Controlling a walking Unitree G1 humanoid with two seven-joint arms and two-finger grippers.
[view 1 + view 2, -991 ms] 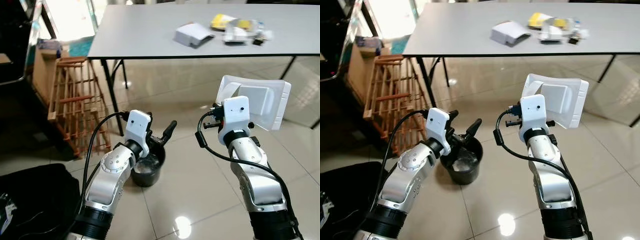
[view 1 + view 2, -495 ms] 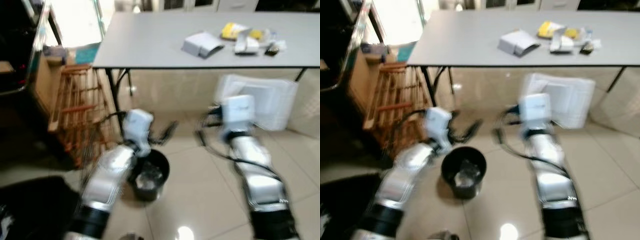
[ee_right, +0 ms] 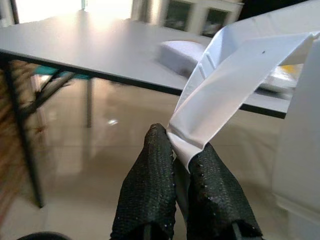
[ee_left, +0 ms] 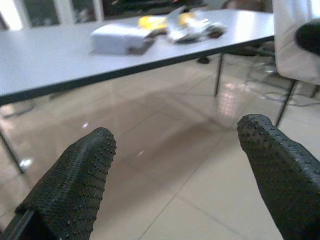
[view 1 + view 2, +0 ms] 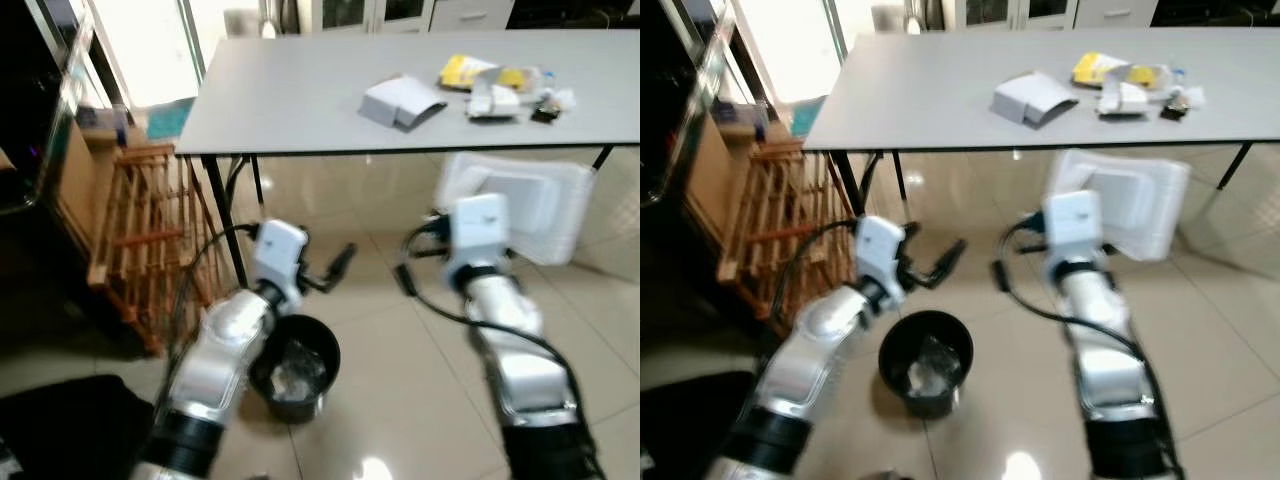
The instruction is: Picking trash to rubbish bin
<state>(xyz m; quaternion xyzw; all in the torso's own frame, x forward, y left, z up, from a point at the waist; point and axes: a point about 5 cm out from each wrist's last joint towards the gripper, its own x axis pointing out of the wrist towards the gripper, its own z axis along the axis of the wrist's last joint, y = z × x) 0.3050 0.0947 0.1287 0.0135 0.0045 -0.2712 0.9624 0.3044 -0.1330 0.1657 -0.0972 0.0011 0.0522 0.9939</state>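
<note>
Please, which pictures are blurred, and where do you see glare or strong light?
Both eye views are slightly soft, with glare spots on the glossy floor tiles and overexposed window light top left. Left wrist view: fingers sharp, table soft. Right wrist view: white tray brightly lit.
</note>
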